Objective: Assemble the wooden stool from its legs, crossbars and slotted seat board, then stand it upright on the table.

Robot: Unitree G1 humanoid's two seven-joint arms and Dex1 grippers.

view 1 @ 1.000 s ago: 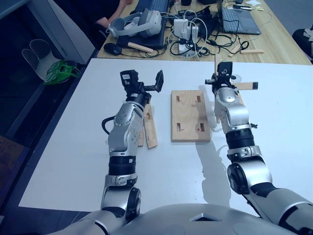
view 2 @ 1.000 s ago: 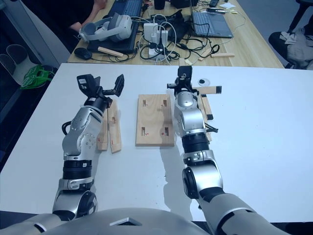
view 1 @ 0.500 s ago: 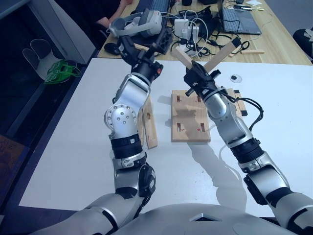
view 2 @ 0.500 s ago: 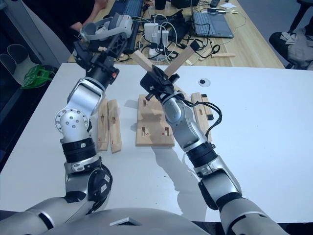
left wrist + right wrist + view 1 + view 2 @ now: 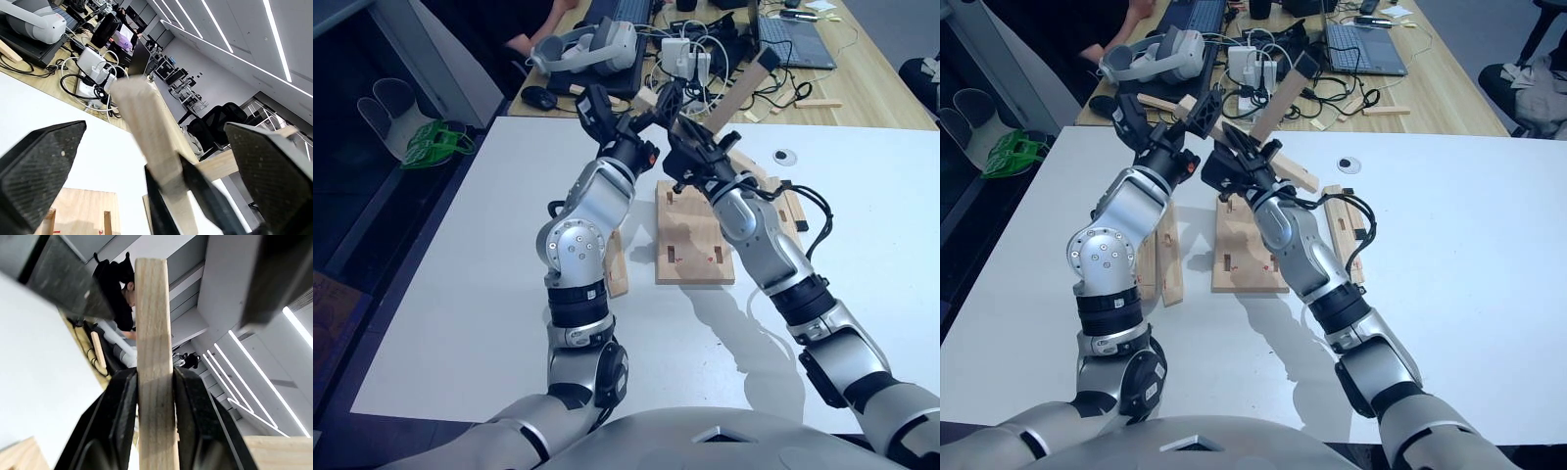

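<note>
Left pincer closer; two joined legs.

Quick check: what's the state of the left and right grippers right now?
Left gripper: open, fingers spread either side of the wooden piece, not gripping it.
Right gripper: shut on the wooden piece.

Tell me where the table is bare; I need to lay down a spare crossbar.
Bare: the near strip of table in front of the seat board, and the wide right side beyond the sticks. Crowded: above the board, left gripper meets right gripper holding joined legs.
</note>
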